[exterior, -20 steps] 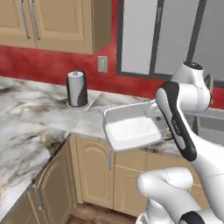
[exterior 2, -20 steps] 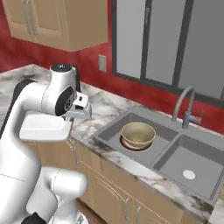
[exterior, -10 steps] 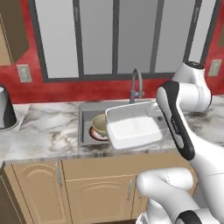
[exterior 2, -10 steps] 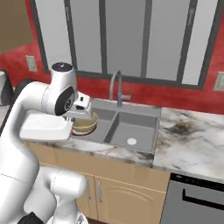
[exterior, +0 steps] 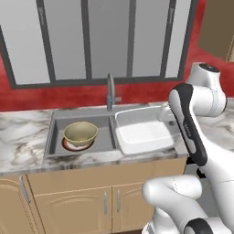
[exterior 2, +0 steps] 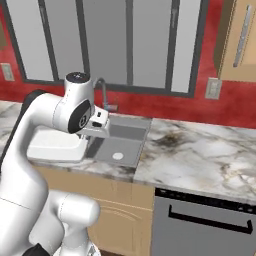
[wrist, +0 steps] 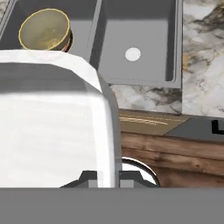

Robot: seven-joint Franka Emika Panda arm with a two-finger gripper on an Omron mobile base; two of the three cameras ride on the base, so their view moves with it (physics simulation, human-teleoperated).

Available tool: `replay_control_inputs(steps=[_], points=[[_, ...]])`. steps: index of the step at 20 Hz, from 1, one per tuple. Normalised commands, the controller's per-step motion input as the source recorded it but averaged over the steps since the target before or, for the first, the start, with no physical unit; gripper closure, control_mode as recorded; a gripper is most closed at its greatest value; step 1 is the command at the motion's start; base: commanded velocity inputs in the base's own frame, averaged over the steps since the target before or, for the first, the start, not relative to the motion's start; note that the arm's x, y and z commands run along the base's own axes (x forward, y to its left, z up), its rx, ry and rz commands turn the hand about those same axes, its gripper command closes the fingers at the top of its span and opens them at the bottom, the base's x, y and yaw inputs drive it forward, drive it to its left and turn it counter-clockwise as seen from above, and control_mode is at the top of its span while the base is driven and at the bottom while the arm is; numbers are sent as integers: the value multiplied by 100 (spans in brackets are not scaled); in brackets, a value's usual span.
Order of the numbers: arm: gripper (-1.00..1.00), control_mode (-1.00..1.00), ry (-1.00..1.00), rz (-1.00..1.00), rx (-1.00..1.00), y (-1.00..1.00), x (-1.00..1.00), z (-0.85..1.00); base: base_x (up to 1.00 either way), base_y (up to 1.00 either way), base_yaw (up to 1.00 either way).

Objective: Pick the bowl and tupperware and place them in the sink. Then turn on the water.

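My gripper [wrist: 108,177] is shut on the right wall of the white tupperware [wrist: 52,118]; one dark fingertip sits on each side of that wall. The tupperware [exterior: 141,130] hangs level in front of the grey sink [exterior: 55,132], with the hand [exterior: 164,114] at its right rim. The olive-gold bowl [exterior: 80,133] rests upright in the left basin on a red-rimmed plate [exterior: 73,146]. From the hand, the bowl [wrist: 44,29] lies at top left, with the bare right basin [wrist: 144,30] beside it. No water runs from the faucet [exterior: 109,91].
The faucet rises behind the sink's divider. Marble counter [exterior 2: 200,150] stretches right of the sink, with a dishwasher [exterior 2: 205,220] below it. Wooden cabinet doors [exterior: 68,201] run under the sink; a window and red wall stand behind.
The base has driven right along the counter, so the whole scene slid left and the sink now lies ahead of the arm. The tupperware stays gripped the same way.
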Motion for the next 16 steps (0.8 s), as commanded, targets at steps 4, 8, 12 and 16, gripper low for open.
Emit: replay_control_inputs(steps=[4,8,12,16], points=[[100,100,0,0,0,0,0,0,37,-47,0],[100,100,0,0,0,0,0,0,58,-40,-4],[100,100,0,0,0,0,0,0,73,-40,-7],[100,100,0,0,0,0,0,0,59,-15,-10]])
